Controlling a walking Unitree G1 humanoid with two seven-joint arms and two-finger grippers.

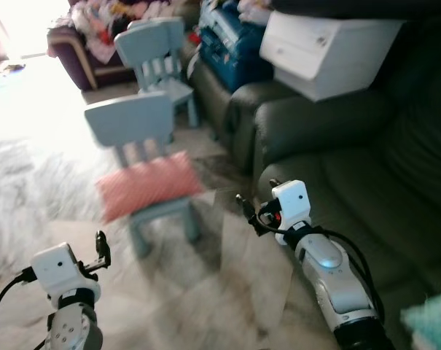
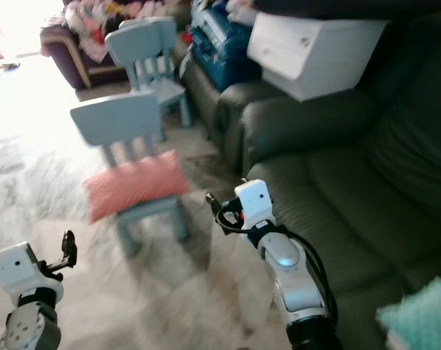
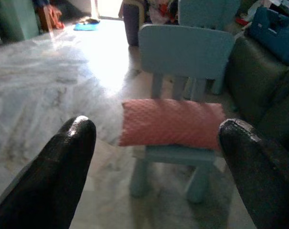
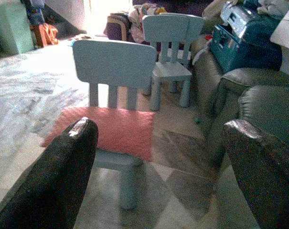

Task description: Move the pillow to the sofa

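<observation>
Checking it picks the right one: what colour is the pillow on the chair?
Salmon pink, with a fine dotted texture: the pillow shows best in the left wrist view.

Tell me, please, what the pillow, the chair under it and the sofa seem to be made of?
Pillow: likely soft fabric, coral with a dimpled, quilted-looking surface.
Chair: probably moulded plastic, matte pale blue, smooth and seamless.
Sofa: seemingly leather or faux leather, dark with a slight sheen and padded folds.
</observation>
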